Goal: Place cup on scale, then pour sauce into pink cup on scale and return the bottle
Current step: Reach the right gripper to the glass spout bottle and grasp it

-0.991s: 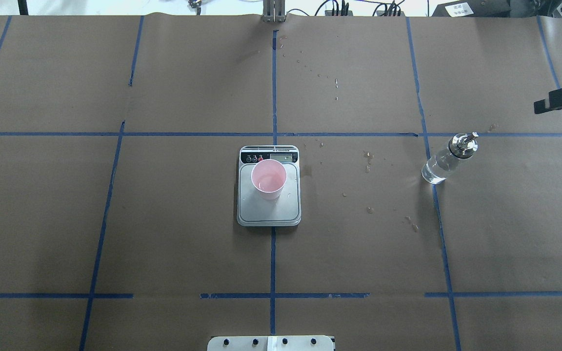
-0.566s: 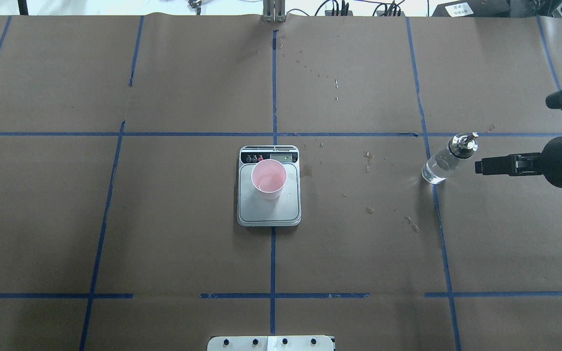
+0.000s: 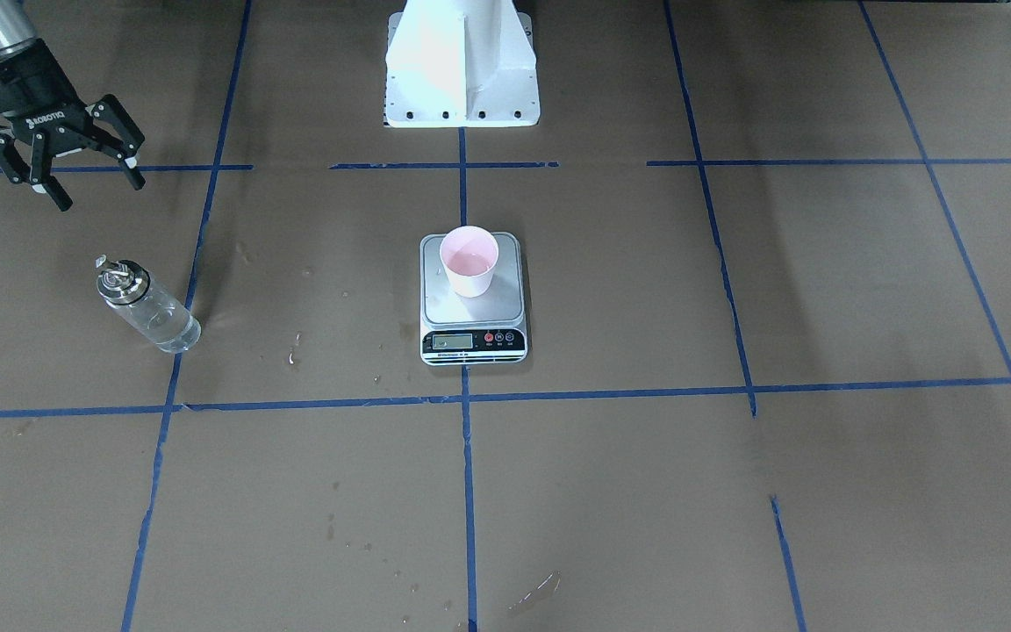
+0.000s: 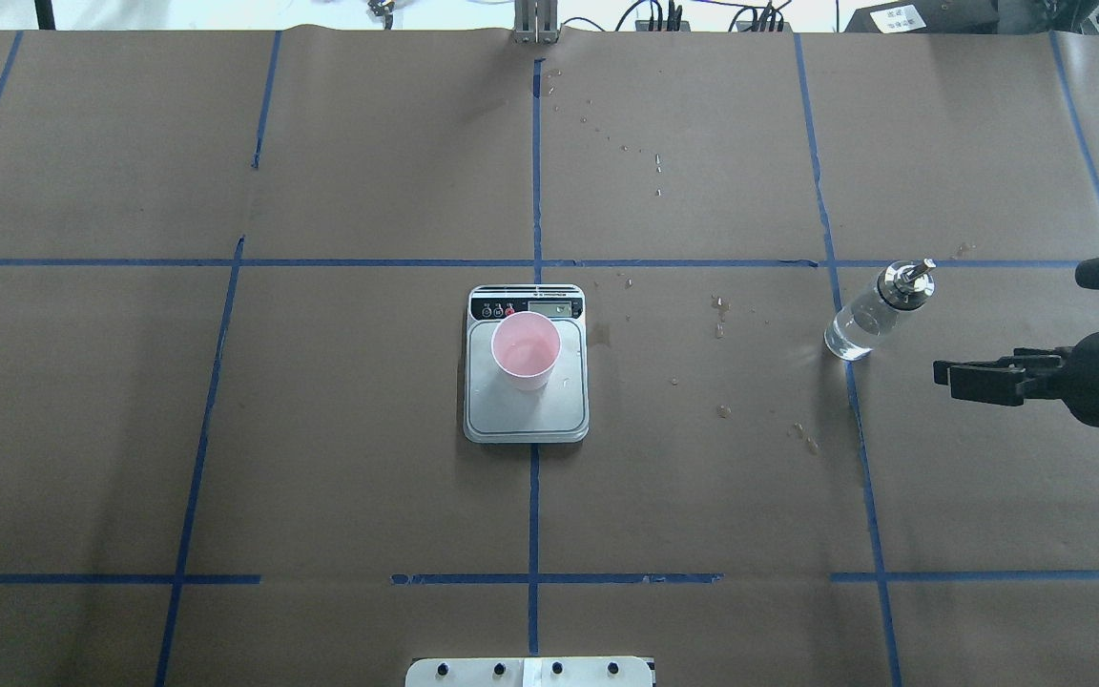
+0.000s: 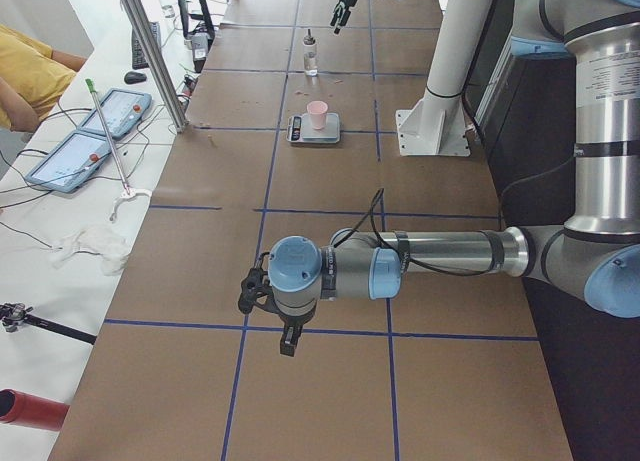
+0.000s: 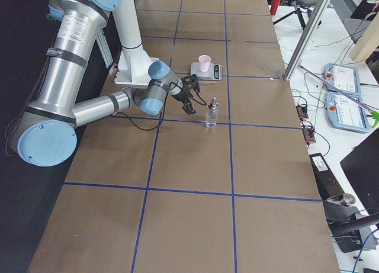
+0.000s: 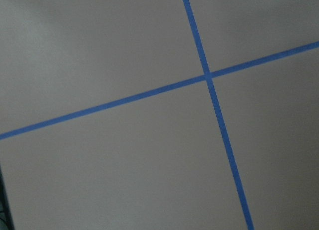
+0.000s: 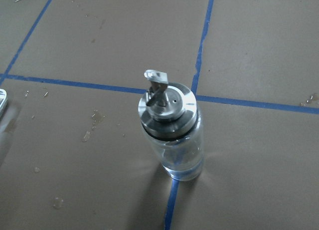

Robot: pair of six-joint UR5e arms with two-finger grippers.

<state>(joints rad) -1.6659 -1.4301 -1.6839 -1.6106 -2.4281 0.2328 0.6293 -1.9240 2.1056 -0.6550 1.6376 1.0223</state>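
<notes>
The pink cup (image 4: 526, 351) stands upright on the steel scale (image 4: 526, 425) at the table's middle; both also show in the front view, cup (image 3: 469, 261) on scale (image 3: 505, 303). The clear glass bottle (image 4: 869, 315) with its silver spout cap stands upright on a blue tape line to the right, with clear sauce low inside. It stands near the middle of the right wrist view (image 8: 172, 135). My right gripper (image 3: 98, 193) is open and empty, a little apart from the bottle on the robot's side (image 4: 945, 380). My left gripper (image 5: 285, 331) shows only in the left side view; it is open.
Wet drops (image 4: 721, 310) dot the brown paper between scale and bottle. The robot's base plate (image 4: 530, 671) sits at the near edge. A side bench with tablets (image 5: 70, 156) and a metal post (image 5: 150, 51) lies beyond the table's far edge.
My right gripper came in from the right edge, reached level with the bottle's cap, and came lower, shifting toward the robot's side. Cup, scale and bottle have not moved.
</notes>
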